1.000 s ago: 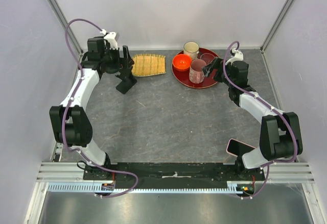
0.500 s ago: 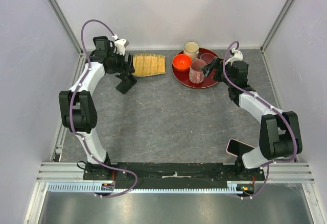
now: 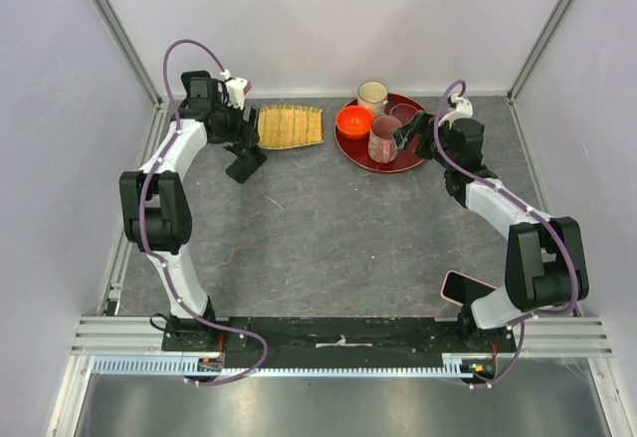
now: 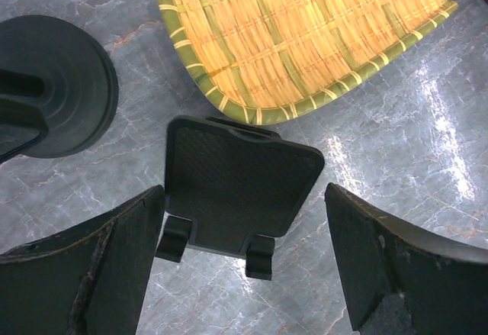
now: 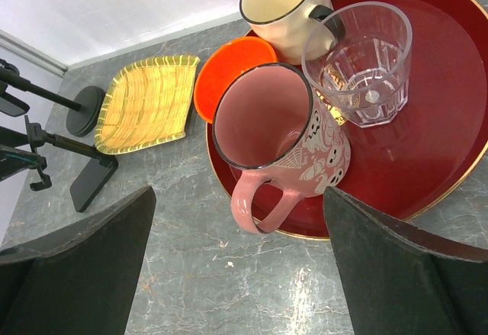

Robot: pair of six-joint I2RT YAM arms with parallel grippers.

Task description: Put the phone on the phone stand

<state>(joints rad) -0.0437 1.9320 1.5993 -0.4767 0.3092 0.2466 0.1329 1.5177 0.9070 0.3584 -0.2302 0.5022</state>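
Two arms are out at the far end of the bench [image 3: 318, 228]. The left arm runs up the left edge to the far-left corner. The left gripper [image 3: 243, 130] hangs at the near-left end of the woven tray [image 3: 294, 125], jaws wide apart and holding nothing. The right arm stretches toward the red tray [image 3: 393, 165]. The right gripper [image 3: 406, 136] is spread fully and empty, just short of the pink mug [image 3: 383, 138].

Left wrist view: the round disc base of another object sits on the bench at left, cut off by the frame edge. A black plate [image 4: 240, 186] with two small feet shows in the gap between the fingers. It is part of the phone stand. In the overhead view the disc is hidden under the left gripper.

The phone [image 3: 466, 285] lies flat beside the right arm's base, well apart from the stand and partly covered by the arm.
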